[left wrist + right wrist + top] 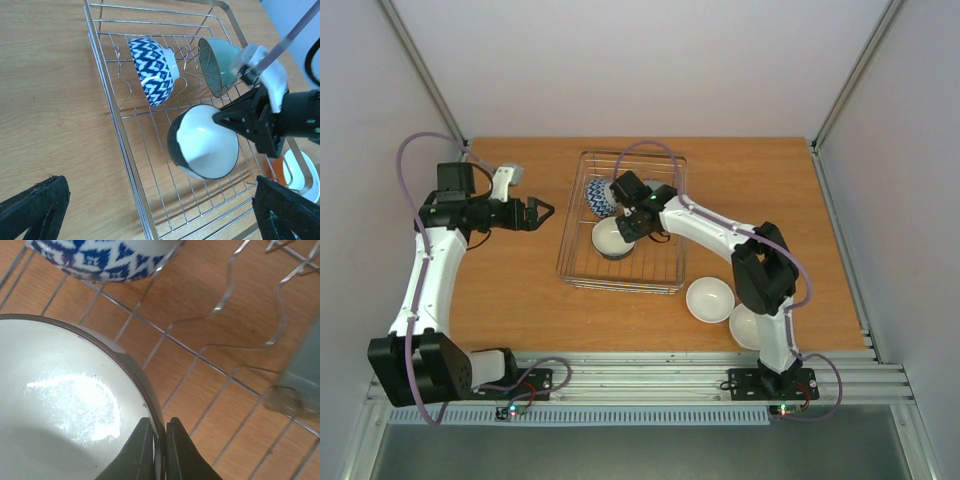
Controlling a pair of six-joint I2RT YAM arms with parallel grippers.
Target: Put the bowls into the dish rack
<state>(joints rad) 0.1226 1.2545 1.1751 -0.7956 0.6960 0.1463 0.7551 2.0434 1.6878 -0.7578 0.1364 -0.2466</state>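
**Dark bowl pinched at the rim, over the rack**

The right gripper [160, 442] is reaching into the dish rack [620, 286]. Its two fingers are pressed onto the rim of the dark bowl [610, 240], one inside and one outside, a tight pinch. The bowl hangs tilted over the near half of the rack, with its white inside turned up and toward the left arm. Whether it touches the wires, I cannot tell.

At the rack's far end, the blue-and-white patterned bowl [152, 70] stands on edge among the wavy wire prongs. The mint bowl [220, 65] is on edge just beside it, to its right.

Over on the left, the left gripper [544, 212] hovers above the wooden table [510, 290]. Its fingers are spread wide, gripping nothing, and it points at the rack.

On the wood to the right of the rack, two more sit upright. One is a white-lined bowl [710, 299]. Just beside it is the second bowl [748, 326], partly hidden behind the right arm.
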